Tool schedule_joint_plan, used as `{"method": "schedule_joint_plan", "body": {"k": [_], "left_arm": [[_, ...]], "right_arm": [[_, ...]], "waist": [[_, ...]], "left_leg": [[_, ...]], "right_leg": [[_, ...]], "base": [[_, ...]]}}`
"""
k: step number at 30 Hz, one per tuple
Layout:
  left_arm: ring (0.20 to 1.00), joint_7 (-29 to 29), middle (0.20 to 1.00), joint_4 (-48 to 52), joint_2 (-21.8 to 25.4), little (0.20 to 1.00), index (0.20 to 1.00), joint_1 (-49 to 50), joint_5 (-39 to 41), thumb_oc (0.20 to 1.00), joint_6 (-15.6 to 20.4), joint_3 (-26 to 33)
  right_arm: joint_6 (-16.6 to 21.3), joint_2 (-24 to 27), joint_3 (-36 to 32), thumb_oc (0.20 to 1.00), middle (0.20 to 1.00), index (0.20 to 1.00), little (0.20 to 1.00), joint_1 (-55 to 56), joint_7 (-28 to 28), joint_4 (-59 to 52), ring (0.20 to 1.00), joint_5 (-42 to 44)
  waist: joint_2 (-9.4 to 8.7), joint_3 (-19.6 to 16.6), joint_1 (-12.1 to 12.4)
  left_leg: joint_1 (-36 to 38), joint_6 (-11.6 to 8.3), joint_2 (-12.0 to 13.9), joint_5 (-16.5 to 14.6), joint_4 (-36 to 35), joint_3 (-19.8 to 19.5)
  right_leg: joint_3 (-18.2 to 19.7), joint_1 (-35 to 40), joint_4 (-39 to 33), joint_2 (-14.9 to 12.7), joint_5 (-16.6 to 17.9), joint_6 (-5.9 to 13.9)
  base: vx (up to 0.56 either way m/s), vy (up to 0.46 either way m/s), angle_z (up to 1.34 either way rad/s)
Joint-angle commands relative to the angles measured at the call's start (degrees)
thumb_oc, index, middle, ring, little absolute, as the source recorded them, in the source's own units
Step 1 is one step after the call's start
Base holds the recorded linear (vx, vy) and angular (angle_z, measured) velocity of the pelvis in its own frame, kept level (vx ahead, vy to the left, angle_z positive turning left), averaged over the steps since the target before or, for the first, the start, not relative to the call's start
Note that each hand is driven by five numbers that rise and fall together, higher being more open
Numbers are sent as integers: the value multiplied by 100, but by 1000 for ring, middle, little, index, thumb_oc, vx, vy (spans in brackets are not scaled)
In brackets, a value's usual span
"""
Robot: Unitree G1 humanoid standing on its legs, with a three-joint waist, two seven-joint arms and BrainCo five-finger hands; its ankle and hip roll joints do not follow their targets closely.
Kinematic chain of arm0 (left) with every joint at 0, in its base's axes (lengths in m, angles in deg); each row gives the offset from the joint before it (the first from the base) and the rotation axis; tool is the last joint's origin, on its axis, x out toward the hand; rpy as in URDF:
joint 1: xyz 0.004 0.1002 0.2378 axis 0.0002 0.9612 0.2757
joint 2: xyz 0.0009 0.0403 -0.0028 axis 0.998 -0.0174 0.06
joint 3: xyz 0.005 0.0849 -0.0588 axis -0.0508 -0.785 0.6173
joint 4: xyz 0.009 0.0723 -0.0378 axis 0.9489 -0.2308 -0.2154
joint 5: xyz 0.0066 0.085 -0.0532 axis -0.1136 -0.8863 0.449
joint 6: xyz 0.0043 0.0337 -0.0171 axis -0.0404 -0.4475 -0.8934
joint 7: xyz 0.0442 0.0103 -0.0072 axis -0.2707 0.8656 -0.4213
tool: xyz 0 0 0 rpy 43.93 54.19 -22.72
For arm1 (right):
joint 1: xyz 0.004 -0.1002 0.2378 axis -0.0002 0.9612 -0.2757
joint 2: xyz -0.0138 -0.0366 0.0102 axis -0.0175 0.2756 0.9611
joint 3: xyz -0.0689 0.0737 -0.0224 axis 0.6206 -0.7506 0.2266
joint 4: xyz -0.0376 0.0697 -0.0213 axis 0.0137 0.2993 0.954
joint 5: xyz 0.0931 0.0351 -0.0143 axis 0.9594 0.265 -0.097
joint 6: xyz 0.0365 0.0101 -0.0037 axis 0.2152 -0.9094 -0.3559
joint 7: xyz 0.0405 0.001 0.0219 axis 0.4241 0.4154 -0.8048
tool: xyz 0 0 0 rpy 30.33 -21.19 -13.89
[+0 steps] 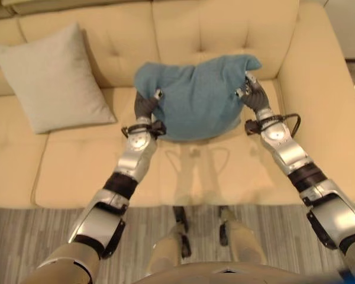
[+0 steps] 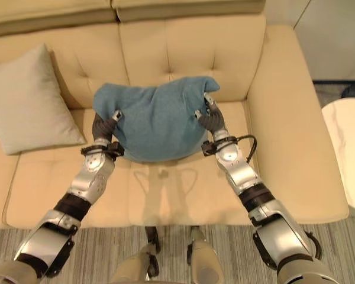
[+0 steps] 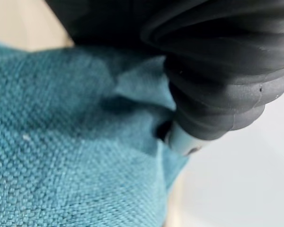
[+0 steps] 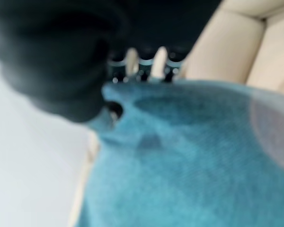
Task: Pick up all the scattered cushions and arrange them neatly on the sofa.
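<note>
Fingers of left hand [image 1: 147, 105] and right hand [image 1: 252, 94] pinch teal cushion [image 1: 195, 97]; fingertips buried.

Grey cushion on sofa [image 1: 307, 77], teal one held above it.

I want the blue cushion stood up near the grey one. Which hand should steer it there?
Probably the left hand: it pinches the blue cushion on the side facing the grey cushion. The right hand grips the far edge, by the sofa arm.
</note>
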Motion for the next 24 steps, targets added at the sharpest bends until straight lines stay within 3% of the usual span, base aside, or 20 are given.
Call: {"method": "schedule_joint_plan", "body": {"k": [1,6,15,23,24], "left_arm": [[200,214,200,284,34,200,200,-1339,3,200,816,-584],[200,200,200,70,188,200,200,-1814,22,200,869,-620],[200,196,200,-12,156,200,200,-2116,199,200,918,-632],[200,233,200,-838,310,200,200,-2681,326,200,855,-775],[928,185,928,-1170,383,928,928,-2873,357,928,823,-788]], "right_arm": [[636,-403,407,200,200,200,200,-1188,101,-355,200,-31],[605,-319,548,200,200,200,200,-1764,175,9,200,-87],[546,-360,665,200,200,200,200,-2123,183,212,200,-36],[508,-436,976,200,200,200,200,-2725,199,1116,200,63],[482,-517,1003,667,667,667,667,-2856,243,1441,667,146]], "waist": [[-304,-313,7],[-321,-360,32],[-349,-321,85],[-335,-161,172],[-340,-151,193]], "left_leg": [[40,-318,-5,-215,190,-57],[-141,-379,-5,-76,14,-90],[-57,-388,-48,-166,73,-164],[-216,-450,-29,-61,-14,-256],[-291,-476,-23,11,-59,-283]], "right_leg": [[58,-97,529,-58,-417,619],[88,-298,358,-57,-274,666],[58,-169,332,-88,-318,646],[-54,-299,260,-93,-241,648],[-74,-371,220,-93,-182,654]], "base": [[-18,-19,-7],[30,-17,-3],[42,-5,-1],[-8,-18,9],[0,-45,8]]}}
